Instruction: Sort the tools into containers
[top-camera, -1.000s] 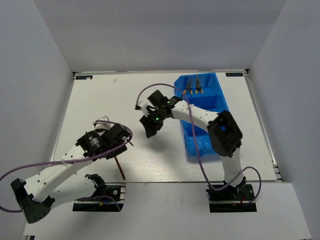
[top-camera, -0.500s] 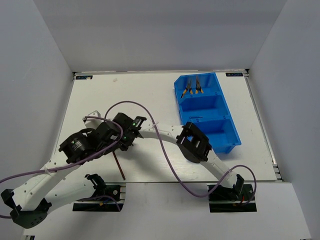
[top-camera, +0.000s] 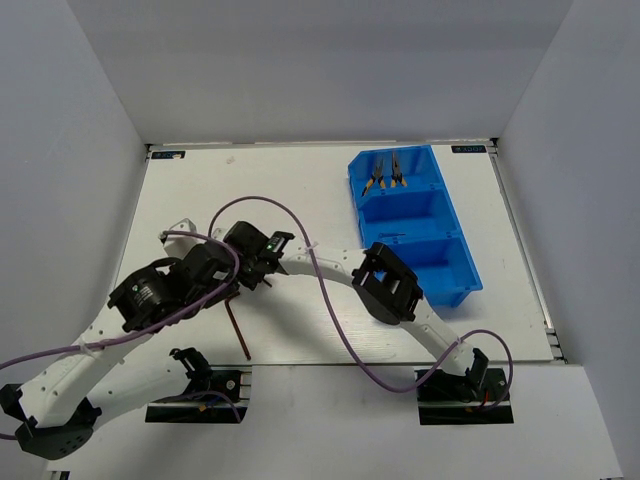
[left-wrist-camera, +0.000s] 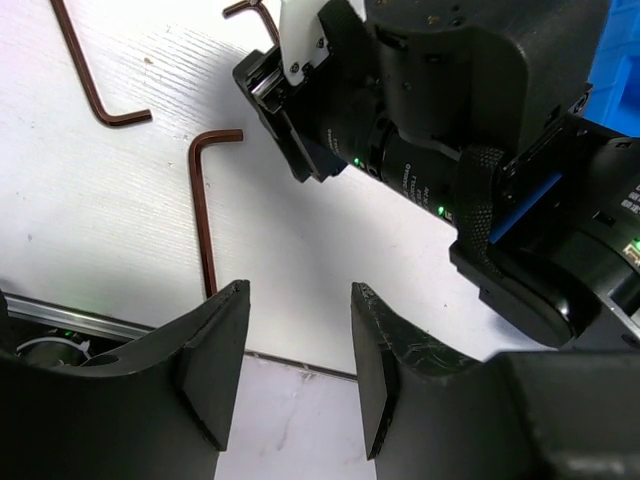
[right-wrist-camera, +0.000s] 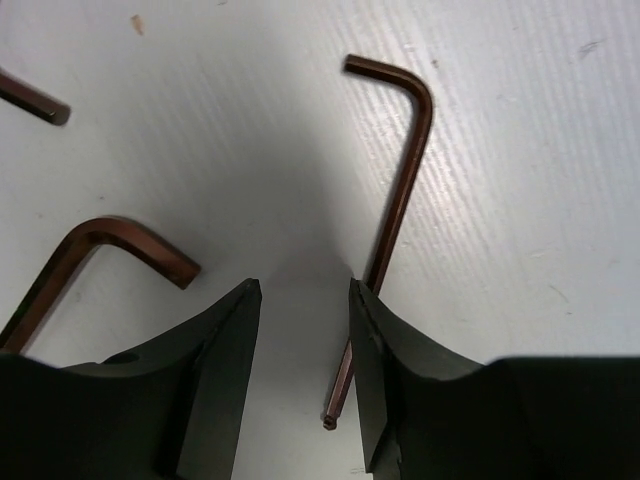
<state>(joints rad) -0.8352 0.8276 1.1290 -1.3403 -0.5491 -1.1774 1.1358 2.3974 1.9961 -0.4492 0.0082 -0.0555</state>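
**Both grippers open over the hex keys**

Three hex keys (left-wrist-camera: 203, 215) lie flat on the table (top-camera: 300, 190), toward its left front and well apart from the bin (top-camera: 410, 208).

The left gripper (left-wrist-camera: 300, 370) hangs over the table's near edge, jaws apart with nothing between them. In its view one key runs from its bend down toward that edge, just left of the jaws. Another key lies farther left. The third is half hidden under the right gripper (right-wrist-camera: 302, 330).

The right gripper comes in from the right and points down at the table among the keys. Its jaws are also apart and clamp nothing. In its own view the long leg of one key passes under the tip of one finger (right-wrist-camera: 375, 360), and the leg's end shows in the gap between the jaws. Whether the key touches the finger I cannot tell. A second key, bent, lies on the other side, clear of the other finger. Only the tip of a third shows at the upper left.

The two grippers are close together.

The bin stands at the right of the table, and its far compartment holds two pliers (top-camera: 385, 176).
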